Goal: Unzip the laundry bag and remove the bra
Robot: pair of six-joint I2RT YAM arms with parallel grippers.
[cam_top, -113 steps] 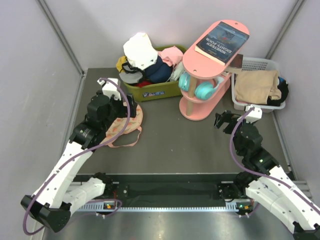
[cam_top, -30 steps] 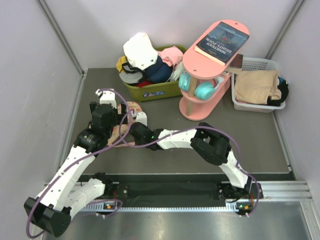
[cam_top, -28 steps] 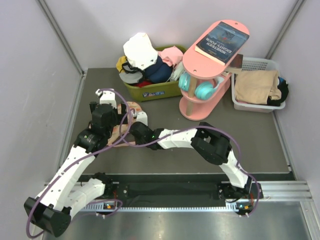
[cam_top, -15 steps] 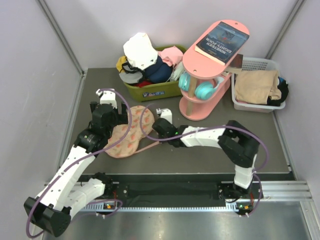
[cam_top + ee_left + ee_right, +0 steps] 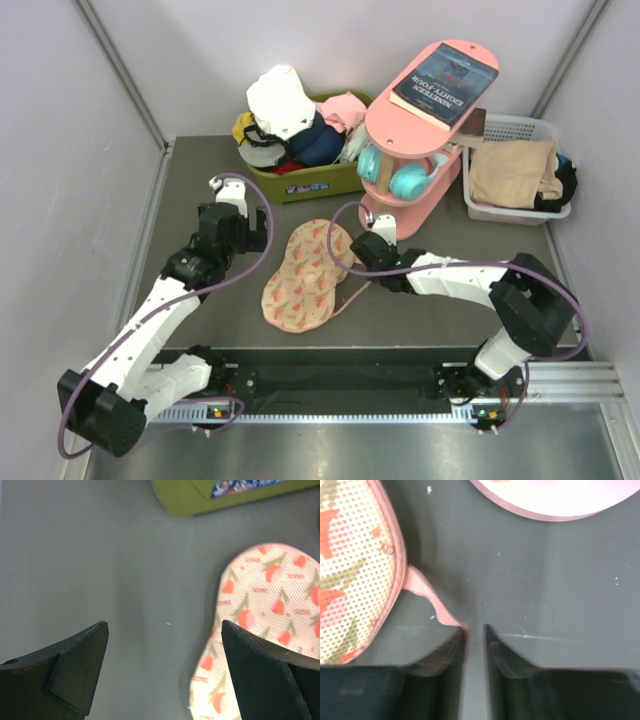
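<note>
Dark grey tabletop (image 5: 190,180) fills the floor of a pale-walled booth, and on it the laundry bag (image 5: 308,275) (image 5: 270,610) (image 5: 350,565) lies flat with its printed side up, to the left of the pink stand (image 5: 410,215) (image 5: 545,500) and a little nearer the arm bases. Pink zip trim runs along the bag's edge on the side facing the stand, and the thin pink loop (image 5: 348,298) (image 5: 427,597) trails from that edge across the bare table. Between the bag and the stand sits the right gripper (image 5: 352,258) (image 5: 475,632), low over the table with its jaws almost together and only a slim slit of table showing between them; the loop's end meets the tip of one finger, but I cannot tell whether it is pinched. Farther left of the stand, just beyond the bag, the left gripper (image 5: 258,234) (image 5: 164,626) hangs with its jaws spread wide and nothing between them, one finger overlapping the bag's edge in the wrist view. Behind and to the left of the stand is a green bin (image 5: 300,182) (image 5: 230,495) heaped with clothes. On the stand's top lies a dark book (image 5: 445,85), and teal headphones (image 5: 395,175) sit on its lower shelf. To the stand's right stands a white basket (image 5: 520,125) holding a folded tan cloth (image 5: 515,170).
</note>
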